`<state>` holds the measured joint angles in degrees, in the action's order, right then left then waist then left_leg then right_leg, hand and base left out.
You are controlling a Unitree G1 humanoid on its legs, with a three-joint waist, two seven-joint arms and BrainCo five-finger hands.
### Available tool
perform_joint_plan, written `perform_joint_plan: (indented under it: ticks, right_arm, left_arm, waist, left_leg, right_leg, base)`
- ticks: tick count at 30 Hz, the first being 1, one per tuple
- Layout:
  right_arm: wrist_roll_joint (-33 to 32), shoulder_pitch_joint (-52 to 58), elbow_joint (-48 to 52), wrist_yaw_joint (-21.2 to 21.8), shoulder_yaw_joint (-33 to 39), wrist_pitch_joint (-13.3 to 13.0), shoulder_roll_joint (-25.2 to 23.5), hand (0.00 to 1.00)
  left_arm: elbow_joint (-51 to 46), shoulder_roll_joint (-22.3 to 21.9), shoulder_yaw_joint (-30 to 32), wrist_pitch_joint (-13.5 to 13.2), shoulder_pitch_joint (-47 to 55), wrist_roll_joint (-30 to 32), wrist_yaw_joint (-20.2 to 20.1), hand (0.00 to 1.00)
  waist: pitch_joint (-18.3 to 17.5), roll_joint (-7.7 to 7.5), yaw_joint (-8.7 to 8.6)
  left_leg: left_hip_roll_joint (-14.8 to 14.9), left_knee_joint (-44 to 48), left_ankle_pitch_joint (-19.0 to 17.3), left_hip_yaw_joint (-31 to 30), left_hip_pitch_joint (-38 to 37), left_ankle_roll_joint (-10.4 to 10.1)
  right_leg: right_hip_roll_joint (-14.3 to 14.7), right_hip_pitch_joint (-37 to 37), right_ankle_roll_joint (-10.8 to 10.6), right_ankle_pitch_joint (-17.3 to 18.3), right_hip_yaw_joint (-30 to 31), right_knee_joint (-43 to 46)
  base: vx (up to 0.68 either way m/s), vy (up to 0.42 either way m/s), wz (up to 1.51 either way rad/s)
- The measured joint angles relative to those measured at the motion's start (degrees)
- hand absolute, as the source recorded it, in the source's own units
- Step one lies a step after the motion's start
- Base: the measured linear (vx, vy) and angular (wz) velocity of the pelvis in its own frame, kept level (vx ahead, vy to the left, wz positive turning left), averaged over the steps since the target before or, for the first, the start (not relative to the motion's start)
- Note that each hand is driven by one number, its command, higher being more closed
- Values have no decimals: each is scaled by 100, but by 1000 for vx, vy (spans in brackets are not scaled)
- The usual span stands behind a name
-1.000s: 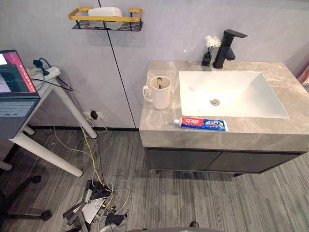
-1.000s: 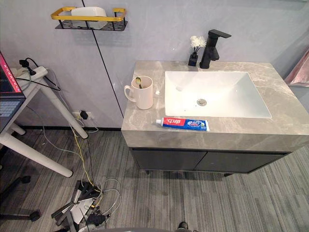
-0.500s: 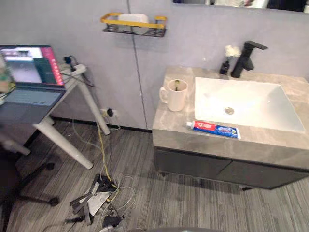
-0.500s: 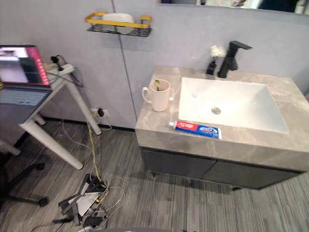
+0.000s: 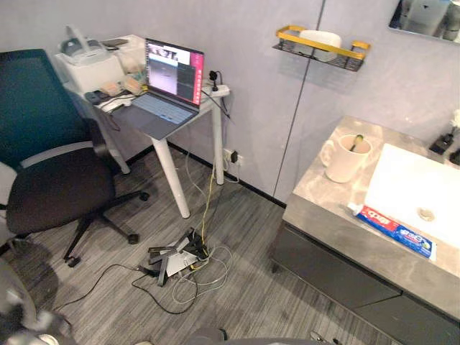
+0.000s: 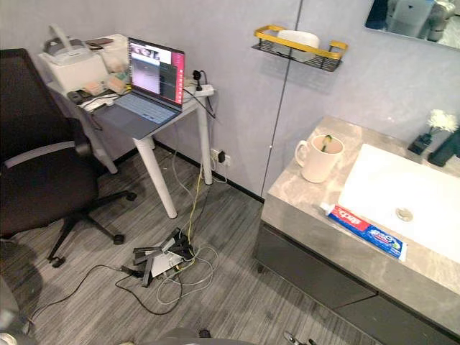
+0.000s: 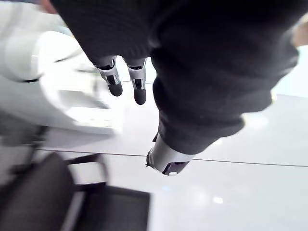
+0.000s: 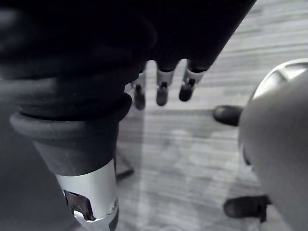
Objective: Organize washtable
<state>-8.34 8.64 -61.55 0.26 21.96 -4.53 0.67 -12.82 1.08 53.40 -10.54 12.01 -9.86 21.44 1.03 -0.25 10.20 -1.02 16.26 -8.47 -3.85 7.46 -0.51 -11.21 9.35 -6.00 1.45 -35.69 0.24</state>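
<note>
A cream mug with a toothbrush in it stands on the grey marble washtable, near its left end. A red, white and blue toothpaste tube lies flat by the front edge, in front of the white sink. A black faucet and a small vase of white flowers stand at the back. My left hand swings, raised, with relaxed fingers and holds nothing. My right hand hangs over the floor, its fingers straight and empty.
A gold-railed wall shelf holds a white dish above the washtable. To the left stand a white desk with a laptop and a black office chair. A tangle of cables and a power strip lies on the floor between.
The whole picture has swung to the left: the camera moved. The washtable now sits at the right edge, and the desk and chair have come into view. The things themselves stay put.
</note>
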Motion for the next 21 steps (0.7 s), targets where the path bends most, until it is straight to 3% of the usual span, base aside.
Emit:
perform_joint_plan:
  ticks: [1, 5, 10, 12, 15, 18, 19, 21]
  right_arm:
    - [0, -40, 87, -2, -119, 1, -41, 0]
    - [-2, -97, 274, 16, -409, 12, -188, 0]
    - [-1, -75, 285, 121, -501, 16, -229, 0]
    - [-1, -91, 284, 125, -501, 17, -230, 0]
    - [0, -126, 258, 130, -497, 14, -231, 0]
    - [4, -140, 158, 141, -486, 6, -184, 0]
    - [4, -154, 15, 144, -455, 9, -111, 0]
    - [4, -170, -81, 176, -445, 21, -17, 0]
  left_arm:
    - [-650, 36, -14, 10, -73, 390, 123, 0]
    - [-2065, 367, -571, 22, -84, 1320, 208, 0]
    - [-2888, 614, -2047, 4, -81, 1490, -375, 0]
    - [-3079, 802, -3016, 1, -83, 1486, -772, 0]
    - [-3225, 1132, -3974, -88, -149, 1418, -1151, 0]
    - [-3135, 1487, -5326, -196, -720, 1147, -1540, 0]
    - [-2882, 1633, -6107, -245, -1245, 1072, -1659, 0]
    - [-2617, 1815, -6769, -269, -1711, 1049, -1798, 0]
  waist:
    - [10, 77, -4]
    - [-43, 82, 0]
    - [-61, 83, -28]
    - [-67, 84, -111]
    - [-88, 83, -247]
    - [-176, 104, -347]
    - [-239, 112, -358]
    - [-265, 151, -415]
  left_leg:
    - [-16, 104, -84, -16, 26, 0]
    - [-92, 187, -96, -83, 82, 23]
    - [-114, 186, -63, -94, 77, 3]
    - [-108, 185, -49, -85, 64, 15]
    - [-94, 177, -29, -17, 19, 49]
    - [-85, 135, -22, 120, -34, 57]
    - [-97, 50, -10, 193, -95, 49]
    - [-103, 1, -5, 250, -163, 51]
  right_leg:
    - [-8, 48, 1, 5, -40, 0]
    - [-71, 53, -5, 53, -84, 21]
    - [-95, 55, -14, 59, -126, 53]
    - [-88, 52, -16, 58, -69, 46]
    - [-86, 51, -46, 39, 19, 16]
    - [-85, 39, -152, -32, 163, -81]
    - [-80, 43, -153, -56, 236, -155]
    - [-91, 40, -151, -56, 325, -151]
  base:
    - [-111, 113, 16]
    - [-78, 67, 10]
    - [-30, 21, 3]
    - [30, 3, -5]
    - [49, 3, -16]
    - [68, 8, -25]
    - [54, -3, -28]
    - [48, 5, -24]
